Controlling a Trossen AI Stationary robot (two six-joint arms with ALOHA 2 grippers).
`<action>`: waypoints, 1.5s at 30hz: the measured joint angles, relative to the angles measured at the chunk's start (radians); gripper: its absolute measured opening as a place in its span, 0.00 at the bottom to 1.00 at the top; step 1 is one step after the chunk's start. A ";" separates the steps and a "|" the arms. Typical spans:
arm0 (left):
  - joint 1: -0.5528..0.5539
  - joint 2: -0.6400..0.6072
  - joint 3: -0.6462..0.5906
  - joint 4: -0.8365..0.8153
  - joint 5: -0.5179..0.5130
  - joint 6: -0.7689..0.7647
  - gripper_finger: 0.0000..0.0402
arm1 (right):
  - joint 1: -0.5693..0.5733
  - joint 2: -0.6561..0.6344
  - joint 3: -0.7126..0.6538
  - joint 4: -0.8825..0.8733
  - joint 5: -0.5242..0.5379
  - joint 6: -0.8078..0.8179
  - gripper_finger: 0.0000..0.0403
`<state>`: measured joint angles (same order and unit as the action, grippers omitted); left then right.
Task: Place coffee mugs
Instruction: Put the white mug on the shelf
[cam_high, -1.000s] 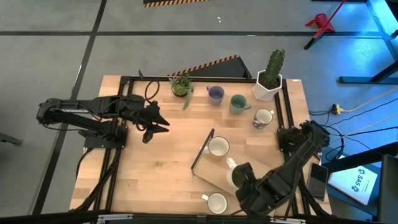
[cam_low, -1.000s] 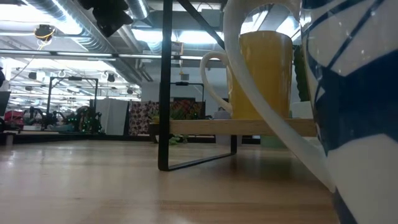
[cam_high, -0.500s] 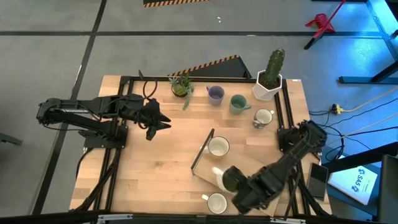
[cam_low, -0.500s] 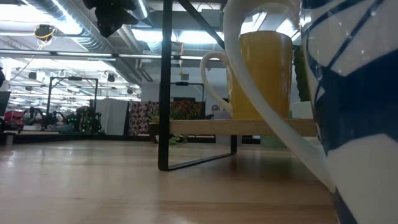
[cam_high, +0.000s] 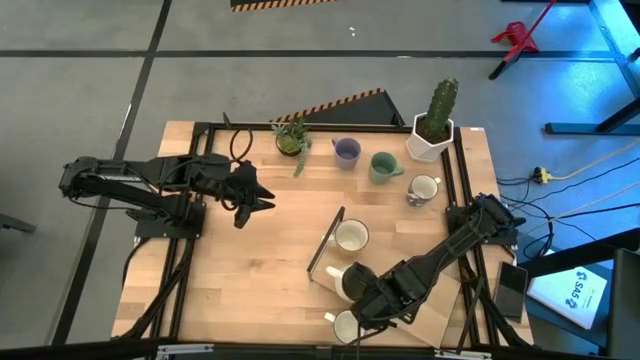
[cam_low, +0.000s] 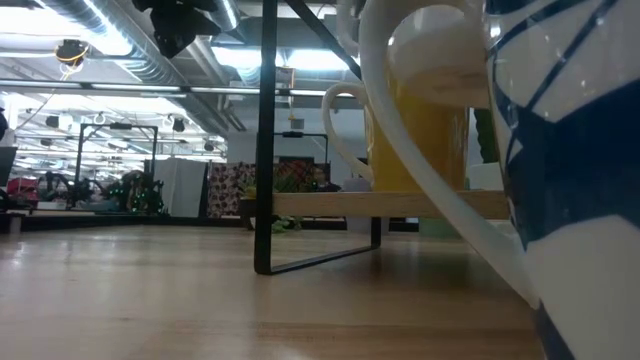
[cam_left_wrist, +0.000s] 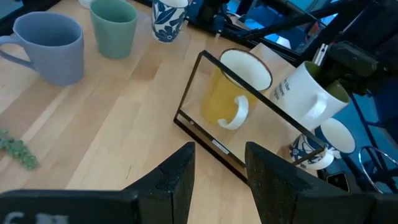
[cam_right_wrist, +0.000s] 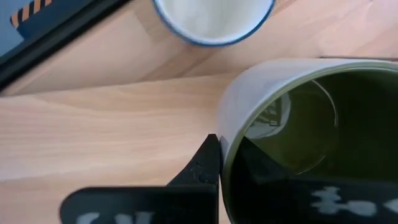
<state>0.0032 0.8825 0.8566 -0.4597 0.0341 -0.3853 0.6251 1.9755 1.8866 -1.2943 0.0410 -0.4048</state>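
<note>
1. The right end effector (cam_high: 362, 290) is at the front of the tabletop (cam_high: 240, 270), over the left half of the tilted wooden rack (cam_high: 345, 262). Its fingers are clamped on the rim of a white mug with an olive-green inside (cam_right_wrist: 298, 118); one finger (cam_right_wrist: 205, 163) is outside the wall, the other inside.
2. The left end effector (cam_high: 262, 199) hangs over the left-centre tabletop with its fingers (cam_left_wrist: 177, 180) apart and nothing between them. Bare wood lies open between it and the rack.
3. The black frame rail (cam_high: 330, 127) borders the back edge. Along that edge stand a leafy plant pot (cam_high: 291, 140), a lavender mug (cam_high: 346, 151), a teal mug (cam_high: 382, 166), a cactus pot (cam_high: 433, 125) and a white blue-patterned mug (cam_high: 423, 188).
4. A yellow mug with a white interior (cam_high: 351, 236) sits on the rack; a blue-and-white mug (cam_high: 345, 325) stands at the front edge, just beside the right end effector.
5. The high view hides most of the held mug under the arm. The left wrist view shows its white side with dark print (cam_left_wrist: 306, 93).
6. The low view is blocked on the right by the blue-and-white mug (cam_low: 570, 200), cut off at the frame; the held mug (cam_low: 440, 50) shows above the rack.
</note>
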 joint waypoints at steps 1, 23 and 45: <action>0.000 0.000 0.000 0.000 0.000 0.000 0.34 | -0.005 0.000 0.000 0.008 0.000 -0.002 0.00; 0.000 -0.056 0.044 0.065 0.109 -0.057 0.34 | -0.051 0.068 0.000 0.046 -0.032 -0.101 0.00; 0.000 -0.130 0.398 0.104 0.045 0.107 0.34 | -0.089 0.068 -0.044 0.101 -0.036 -0.127 0.00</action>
<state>0.0032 0.7521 1.2550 -0.3559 0.0795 -0.2783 0.5358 2.0434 1.8425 -1.1938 0.0047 -0.5316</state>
